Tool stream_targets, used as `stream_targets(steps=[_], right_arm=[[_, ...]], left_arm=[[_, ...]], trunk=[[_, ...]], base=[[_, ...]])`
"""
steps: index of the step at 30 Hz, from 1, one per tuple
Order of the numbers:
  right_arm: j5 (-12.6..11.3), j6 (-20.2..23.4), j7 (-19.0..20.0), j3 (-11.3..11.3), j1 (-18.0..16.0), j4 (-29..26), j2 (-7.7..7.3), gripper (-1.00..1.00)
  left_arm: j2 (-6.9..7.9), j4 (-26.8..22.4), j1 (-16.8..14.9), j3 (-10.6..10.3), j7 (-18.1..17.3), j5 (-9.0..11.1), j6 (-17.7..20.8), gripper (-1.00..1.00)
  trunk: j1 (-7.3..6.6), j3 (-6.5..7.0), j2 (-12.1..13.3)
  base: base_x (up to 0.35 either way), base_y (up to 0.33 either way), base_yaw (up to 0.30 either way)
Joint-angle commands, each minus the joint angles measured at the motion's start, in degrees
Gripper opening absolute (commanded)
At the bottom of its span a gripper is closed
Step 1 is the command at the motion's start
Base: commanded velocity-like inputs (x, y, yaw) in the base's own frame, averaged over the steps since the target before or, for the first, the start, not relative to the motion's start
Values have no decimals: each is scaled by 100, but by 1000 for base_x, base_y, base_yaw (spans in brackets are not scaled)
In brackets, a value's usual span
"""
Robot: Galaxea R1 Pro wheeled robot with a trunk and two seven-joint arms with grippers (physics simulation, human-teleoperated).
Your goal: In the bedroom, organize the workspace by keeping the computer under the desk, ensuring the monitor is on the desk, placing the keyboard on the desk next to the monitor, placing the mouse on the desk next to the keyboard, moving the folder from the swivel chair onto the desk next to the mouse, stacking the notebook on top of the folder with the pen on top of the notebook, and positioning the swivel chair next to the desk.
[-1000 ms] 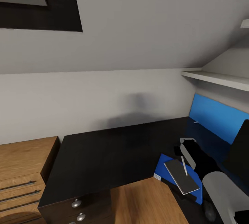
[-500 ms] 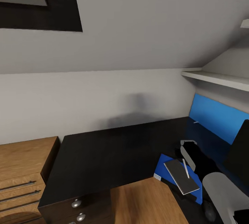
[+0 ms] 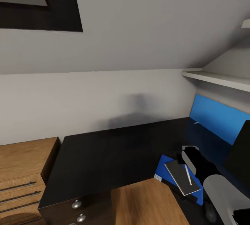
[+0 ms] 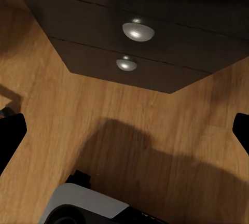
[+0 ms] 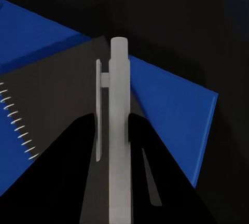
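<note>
While the right gripper [image 5: 118, 182] pinches the slim light-grey pen [image 5: 119, 130] between its two black fingers, the pen hangs low over the dark grey spiral-bound notebook [image 5: 62, 110], which lies on the flat bright blue folder [image 5: 166, 110] on the long black desk [image 3: 114, 148]. In the head view the pen [image 3: 188, 174] slopes across the notebook [image 3: 180, 176]; contact cannot be confirmed. Recommended practice, as a judgement: lower until the pen lies flat near the cover's middle, parallel to the spiral binding, then part the fingers gently and lift straight up so the pen does not roll off. The left gripper [image 4: 124, 130] is spread wide, idle above the wooden floor [image 4: 155, 130] beside the dark drawer unit [image 4: 135, 32].
</note>
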Motion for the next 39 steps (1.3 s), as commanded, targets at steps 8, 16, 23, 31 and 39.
stream_targets(steps=[8,16,23,31,39], right_arm=[[-77,-12,-32,37,-5,18,-9,-100],[-95,-28,-26,39,-5,66,-6,-100],[-96,-132,161,40,-5,89,0,-100],[-84,-442,212,37,-5,234,-6,-100],[-73,-496,259,36,-5,287,-9,-100]], left_arm=[[1,-13,0,-8,50,53,15,100],[1,-13,0,-8,53,53,15,100],[1,-13,0,-8,53,53,14,100],[2,-13,0,-5,53,58,15,100],[-2,-13,0,-8,61,61,15,100]], trunk=[[2,-8,-7],[2,-8,-7],[2,-8,-7],[2,-8,-7],[46,-44,-87]], base=[[0,0,0],[0,0,0],[0,0,0],[0,0,0],[0,0,0]])
